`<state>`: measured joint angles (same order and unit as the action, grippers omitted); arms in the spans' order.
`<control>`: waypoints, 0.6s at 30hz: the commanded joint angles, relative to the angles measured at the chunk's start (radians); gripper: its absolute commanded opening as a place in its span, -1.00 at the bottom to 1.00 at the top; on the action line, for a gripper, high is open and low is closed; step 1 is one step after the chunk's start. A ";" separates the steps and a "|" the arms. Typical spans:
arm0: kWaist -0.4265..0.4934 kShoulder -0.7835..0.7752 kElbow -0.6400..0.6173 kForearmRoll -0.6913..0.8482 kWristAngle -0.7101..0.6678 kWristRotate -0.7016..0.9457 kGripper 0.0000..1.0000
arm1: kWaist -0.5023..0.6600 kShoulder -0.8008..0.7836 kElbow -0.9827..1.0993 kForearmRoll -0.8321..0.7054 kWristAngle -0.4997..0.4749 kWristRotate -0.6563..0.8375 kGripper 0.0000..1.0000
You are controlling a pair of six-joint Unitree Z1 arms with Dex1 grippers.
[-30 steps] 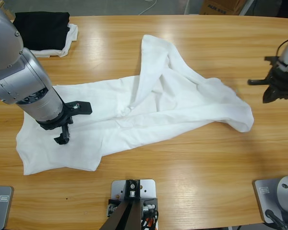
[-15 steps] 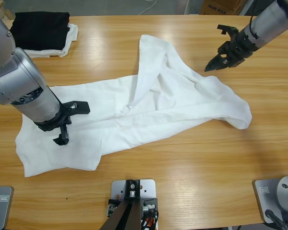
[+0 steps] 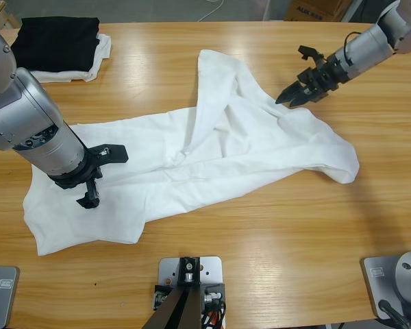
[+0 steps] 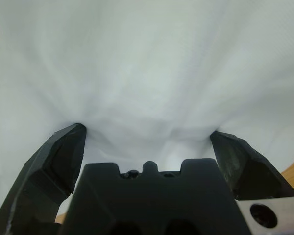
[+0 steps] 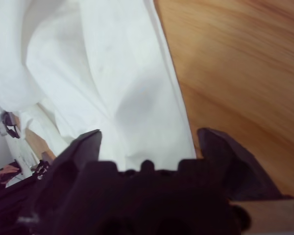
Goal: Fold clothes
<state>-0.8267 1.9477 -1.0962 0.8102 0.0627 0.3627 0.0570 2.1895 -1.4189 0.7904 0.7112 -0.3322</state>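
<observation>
I see the large crumpled white cotton T-shirt (image 3: 212, 154) lying unfolded across the middle of the long wooden table (image 3: 274, 226), its long axis running from about 8 o'clock to 2 o'clock, with a narrow fold of cloth pointing up towards 12 o'clock. My left claw (image 3: 90, 179) sits down on the shirt's 8 o'clock end with its jaws spread wide and cloth pressed up between them (image 4: 147, 147), gripping nothing. My right claw (image 3: 294, 96) comes in from 2 o'clock, jaws open and empty, tips just at the shirt's upper right edge (image 5: 137, 107), while a folded black garment (image 3: 58, 41) lies on a smaller white cloth (image 3: 99, 55) at 10 o'clock.
</observation>
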 commanded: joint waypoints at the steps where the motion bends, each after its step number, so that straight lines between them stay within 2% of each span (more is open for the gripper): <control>1: -0.005 0.083 0.062 -0.023 -0.029 -0.005 0.90 | -0.011 0.106 0.025 -0.008 0.073 -0.038 0.04; 5: -0.005 0.085 0.061 -0.023 -0.029 -0.005 0.90 | -0.011 0.121 0.028 -0.008 0.101 -0.055 -0.07; 9: -0.005 0.088 0.061 -0.023 -0.029 -0.005 0.90 | -0.011 0.128 0.026 -0.008 0.114 -0.072 -0.38; 10: -0.005 0.088 0.061 -0.023 -0.029 -0.005 0.90 | -0.012 0.128 0.026 -0.008 0.114 -0.074 -0.52; 12: -0.005 0.088 0.061 -0.025 -0.029 -0.005 0.90 | -0.011 0.130 0.026 -0.006 0.112 -0.075 -0.97; 18: -0.005 0.088 0.061 -0.026 -0.029 -0.005 0.90 | -0.012 0.105 0.028 -0.005 0.080 -0.090 -1.00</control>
<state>-0.8267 1.9477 -1.0960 0.8094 0.0627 0.3628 0.0562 2.2623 -1.4129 0.7891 0.8110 -0.4007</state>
